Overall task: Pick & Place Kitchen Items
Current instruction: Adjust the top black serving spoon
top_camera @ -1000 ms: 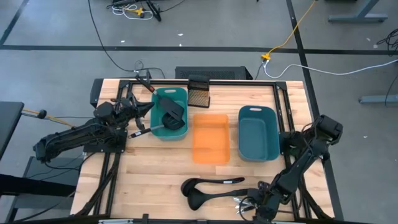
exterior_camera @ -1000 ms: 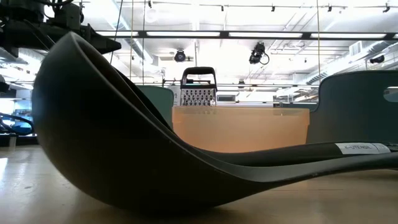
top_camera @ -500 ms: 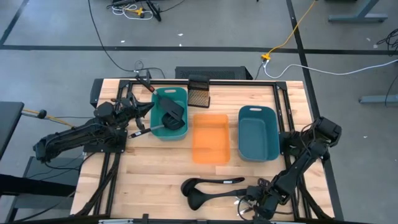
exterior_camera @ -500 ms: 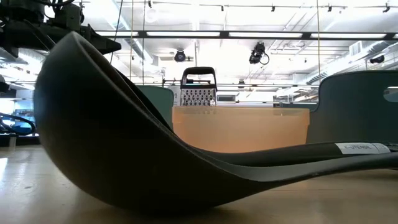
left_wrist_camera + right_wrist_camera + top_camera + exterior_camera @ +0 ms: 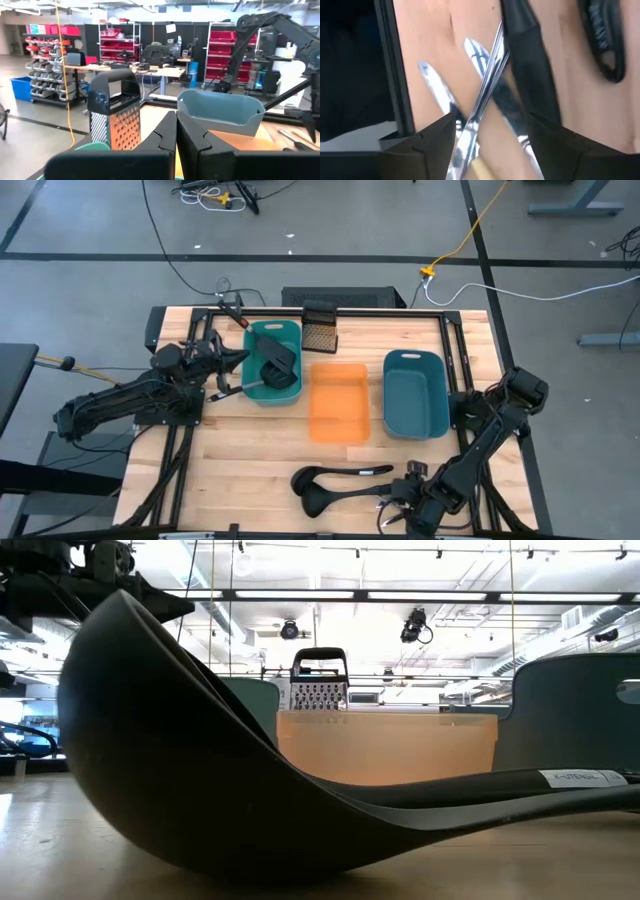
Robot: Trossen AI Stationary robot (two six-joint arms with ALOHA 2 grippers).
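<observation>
The small silvery cutlery pieces (image 5: 485, 95) lie crossed in a loose pile on the wooden bench (image 5: 230, 460) at its near right edge, with one pale-yellow handle end just showing among them, and the two all-black ladles (image 5: 335, 480) rest on the bare wood just to their left, their handles pointing right toward the pile. The right tool (image 5: 400, 515) hangs directly over that pile with its fingers spread wide and nothing between them, so the step in hand looks like picking one piece of cutlery. To do it well, the fingers should straddle a single piece across its narrow width, preferably the uppermost one that lies over the others, and come down squarely so they do not nudge the neighbours or the nearby ladle handle; which piece truly lies on top is hard to tell from the blurred wrist view. Farther off, the two black-headed spatulas with black handles (image 5: 272, 370) already sit in the teal rectangular tray (image 5: 272, 332) at the far left, with the orange tray (image 5: 338, 402) and blue tray (image 5: 415, 392) to its right. The left tool (image 5: 232, 356), fingers pressed together and empty, waits beside the teal tray.
</observation>
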